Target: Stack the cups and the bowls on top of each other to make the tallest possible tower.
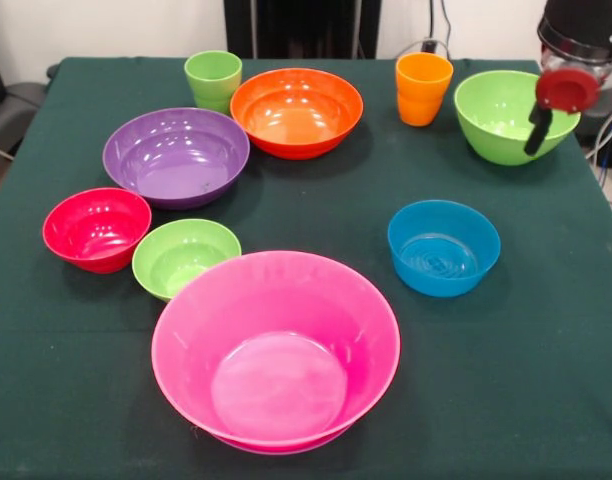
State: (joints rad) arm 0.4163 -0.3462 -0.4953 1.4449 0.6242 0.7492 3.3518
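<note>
The huge pink bowl (275,350) lies nearest the camera, upright and empty, mouth up, a natural base for the tower. Behind it to the left sit the small lime green bowl (185,257) and the red bowl (96,228), just beside each other; the small blue bowl (443,247) stands apart to the right. Further back are the purple bowl (176,156), the orange bowl (297,111) and the large lime green bowl (501,115), with the light green cup (213,80) and the orange cup (422,88) standing upright, long axes vertical, mouths up. Nothing is stacked yet. The gripper (542,125) hangs over the large lime green bowl's rim at the right; only one dark finger shows clearly, so whether it is spread or closed cannot be told, and it appears to hold nothing. A good first step is probably to pinch a large bowl by its rim, lift it level, and lower it centred into the pink bowl so later pieces sit straight.
</note>
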